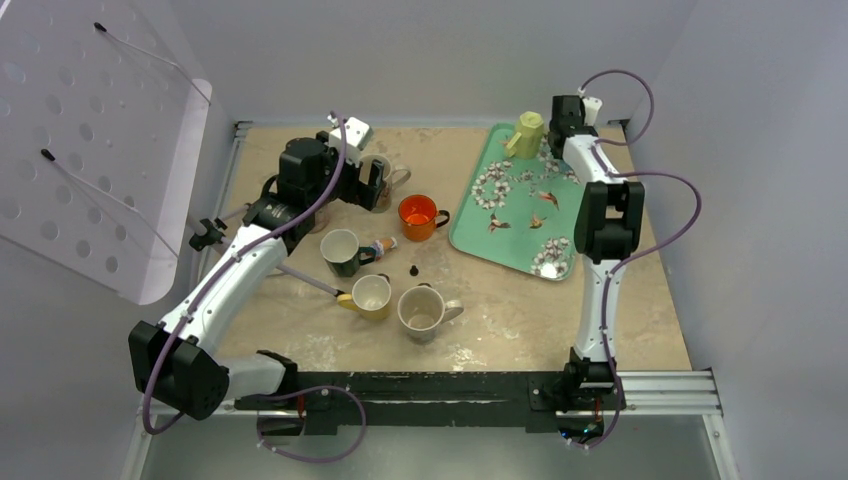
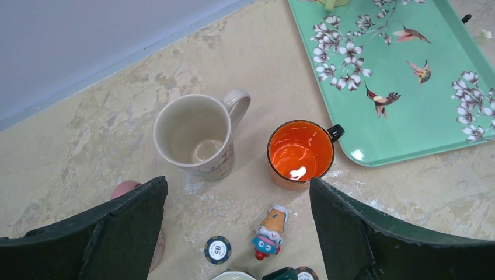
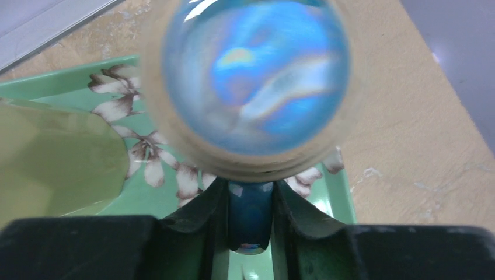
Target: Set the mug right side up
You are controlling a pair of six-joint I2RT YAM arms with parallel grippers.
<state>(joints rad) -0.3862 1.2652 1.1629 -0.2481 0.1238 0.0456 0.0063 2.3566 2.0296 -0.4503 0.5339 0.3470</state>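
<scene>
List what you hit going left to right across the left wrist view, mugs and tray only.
cream mug → orange mug → green floral tray. Left out: the poker chip and the toy figure, which sit under the mugs' spans.

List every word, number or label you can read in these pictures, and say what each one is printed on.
"50": on the poker chip beside the toy figure.
Second chip at the frame's bottom edge: cut off, unreadable.
No other text shows.
</scene>
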